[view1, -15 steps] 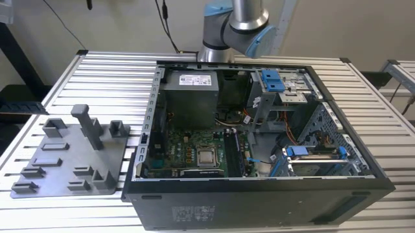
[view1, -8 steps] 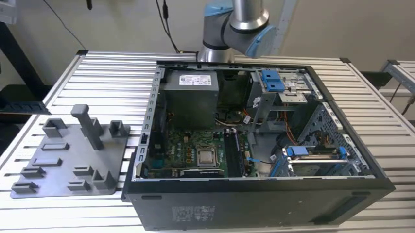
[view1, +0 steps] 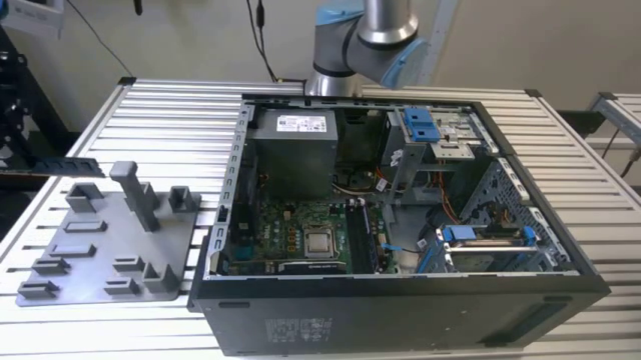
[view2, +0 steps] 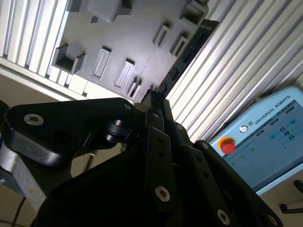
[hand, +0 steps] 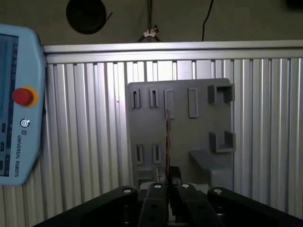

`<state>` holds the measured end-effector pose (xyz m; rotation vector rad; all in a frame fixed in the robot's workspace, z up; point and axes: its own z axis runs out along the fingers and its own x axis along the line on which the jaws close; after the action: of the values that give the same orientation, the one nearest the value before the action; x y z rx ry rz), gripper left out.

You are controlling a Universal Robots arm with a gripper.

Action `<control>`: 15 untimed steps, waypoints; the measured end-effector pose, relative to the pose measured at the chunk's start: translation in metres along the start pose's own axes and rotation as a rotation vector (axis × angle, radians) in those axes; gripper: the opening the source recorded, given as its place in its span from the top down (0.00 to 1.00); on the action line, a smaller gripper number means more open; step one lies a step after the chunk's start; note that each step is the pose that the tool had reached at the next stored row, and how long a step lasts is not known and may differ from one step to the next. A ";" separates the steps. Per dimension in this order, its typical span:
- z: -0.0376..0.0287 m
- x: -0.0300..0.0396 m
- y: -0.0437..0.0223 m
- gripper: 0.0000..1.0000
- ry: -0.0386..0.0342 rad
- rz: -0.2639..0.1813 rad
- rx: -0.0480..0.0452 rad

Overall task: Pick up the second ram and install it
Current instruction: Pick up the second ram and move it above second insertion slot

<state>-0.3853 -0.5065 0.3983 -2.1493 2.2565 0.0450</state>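
Black linkage of the gripper (hand: 168, 183) comes first in both wrist views. Its two fingers (hand: 156, 190) are pressed together on the second ram (hand: 167, 137) near its middle, so the stick is carried and is not lying anywhere. One end points away from the wrist toward the grey tray (hand: 201, 135). In the exterior view I see it level in the air at about nine o'clock from the computer case (view1: 401, 319), by the tray's ten o'clock corner and, I judge, apart from it. I expect this stick to be very light and stiff, but thin and easy to hurt, so it should not be bent or twisted, nor rubbed on its contact edge. A hold near the middle, across the flat faces, seems right to me, though the stick may slip if the pinch is weak. Under the tray lies the ribbed aluminium table (view1: 170, 127). Farther, inside the case, the silver processor (view1: 320, 241) sits toward eight o'clock of the middle. The memory slots (view1: 362, 238) beside it I cannot read clearly.
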 end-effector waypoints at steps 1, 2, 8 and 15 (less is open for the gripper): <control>0.0000 -0.0002 -0.0045 0.86 0.0001 0.000 -0.0020; -0.0001 -0.0005 -0.0094 0.86 0.0002 0.000 -0.0044; -0.0001 -0.0018 -0.0366 0.86 0.0009 0.001 -0.0168; -0.0001 -0.0033 -0.0684 0.86 0.0015 0.001 -0.0292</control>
<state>-0.3169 -0.5065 0.3984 -2.1632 2.2717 0.0768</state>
